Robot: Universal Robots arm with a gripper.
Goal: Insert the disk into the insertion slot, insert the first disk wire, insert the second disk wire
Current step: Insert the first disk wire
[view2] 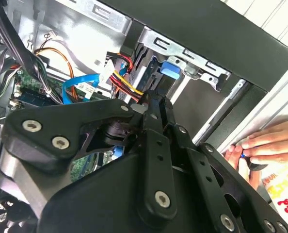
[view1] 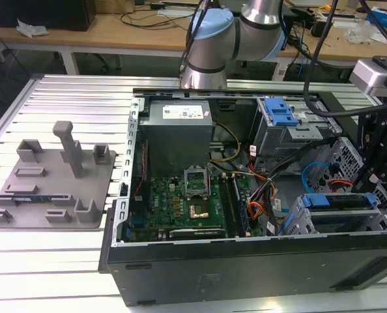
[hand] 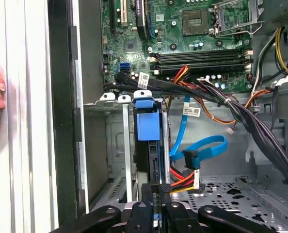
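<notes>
The disk, framed in its blue carrier, sits inside the insertion slot, the silver perforated cage at the case's corner on the exterior view's right. My gripper stands at the disk's end, shut on a small black plug that trails red, yellow and black wires; this is the first disk wire. In the second wrist view the gripper meets those wires beside the blue carrier tab. The second disk wire, a flat light-blue loop with a dark plug, hangs free next to the disk.
A person's hand rests on the table just outside the case wall. A thick black cable bundle crosses above the slot. The taller grey bay with a blue latch, the motherboard and a grey fixture plate lie further off.
</notes>
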